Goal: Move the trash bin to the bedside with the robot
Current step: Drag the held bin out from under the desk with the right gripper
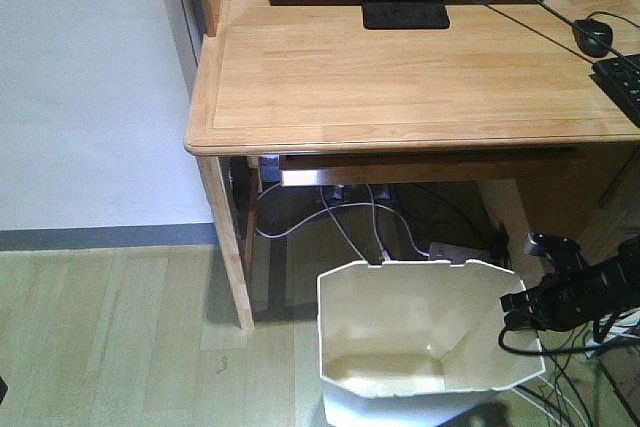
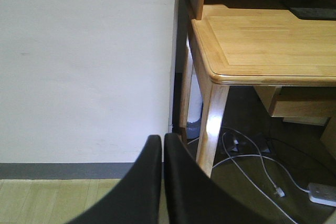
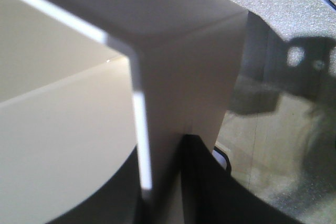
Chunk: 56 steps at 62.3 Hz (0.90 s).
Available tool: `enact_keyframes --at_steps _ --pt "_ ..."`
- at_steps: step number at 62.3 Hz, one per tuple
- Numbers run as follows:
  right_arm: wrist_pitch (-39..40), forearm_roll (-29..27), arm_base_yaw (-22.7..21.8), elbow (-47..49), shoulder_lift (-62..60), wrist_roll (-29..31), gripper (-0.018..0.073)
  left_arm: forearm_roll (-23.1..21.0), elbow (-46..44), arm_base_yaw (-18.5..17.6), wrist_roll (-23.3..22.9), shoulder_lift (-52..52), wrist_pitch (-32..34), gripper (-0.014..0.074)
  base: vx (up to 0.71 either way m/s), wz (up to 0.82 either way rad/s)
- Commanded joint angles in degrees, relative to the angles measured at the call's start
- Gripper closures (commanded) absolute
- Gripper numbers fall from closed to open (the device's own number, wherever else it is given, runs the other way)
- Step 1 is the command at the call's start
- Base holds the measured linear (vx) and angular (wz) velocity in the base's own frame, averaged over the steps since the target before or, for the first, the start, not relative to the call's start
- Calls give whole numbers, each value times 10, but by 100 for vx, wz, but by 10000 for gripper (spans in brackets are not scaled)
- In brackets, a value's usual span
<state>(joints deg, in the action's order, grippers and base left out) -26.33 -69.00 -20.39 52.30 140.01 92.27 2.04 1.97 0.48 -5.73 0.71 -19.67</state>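
The trash bin (image 1: pixel 420 319) stands on the pale wooden floor (image 1: pixel 110 337), just in front of the open space under the desk (image 1: pixel 400 67). Its mouth faces up and I see nothing inside it. The back rim, with its little notch, sits close to the tangle of cables (image 1: pixel 350 222) hanging below the desktop. The bin is to the right of the desk's front left leg and apart from it.

The right gripper (image 1: pixel 512 309) reaches in from the right side and meets the bin at its right-hand rim. From the right wrist view, the bin (image 3: pixel 178 77) fills most of the frame, and one folded corner of its thin wall runs straight down into the right gripper (image 3: pixel 160 174). A black finger (image 3: pixel 226 192) sits on the outside of the wall and the other on the inside, so the jaws are pinched narrowly on the rim.

The left gripper (image 2: pixel 162 139) hangs off to the left, well clear of the bin. It faces the white wall (image 2: pixel 84 66) and the corner of the desk (image 2: pixel 262 40). Its two fingers are pressed almost together with only a thin slit between them and nothing held.

On the desktop I see a black monitor base (image 1: pixel 404 4), a mouse (image 1: pixel 594 37) and the edge of a keyboard (image 1: pixel 620 82). A white power strip (image 2: pixel 322 192) lies on the floor under the desk.
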Motion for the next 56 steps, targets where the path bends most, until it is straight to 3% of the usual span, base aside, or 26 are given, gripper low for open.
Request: enact_keyframes --at_steps 1,12,33,56 --pt "-153 -13 1 -30 -77 3 564 -1 2 0 -2 -3 41 603 0 0" --pt "-164 -17 0 -47 -110 -2 564 -1 2 0 -2 -3 41 603 0 0" --pt "-261 -17 0 -47 -112 -10 564 -1 2 0 -2 -3 41 603 0 0" --pt "-265 -16 0 -47 -112 -10 564 -1 2 0 -2 -3 41 603 0 0"
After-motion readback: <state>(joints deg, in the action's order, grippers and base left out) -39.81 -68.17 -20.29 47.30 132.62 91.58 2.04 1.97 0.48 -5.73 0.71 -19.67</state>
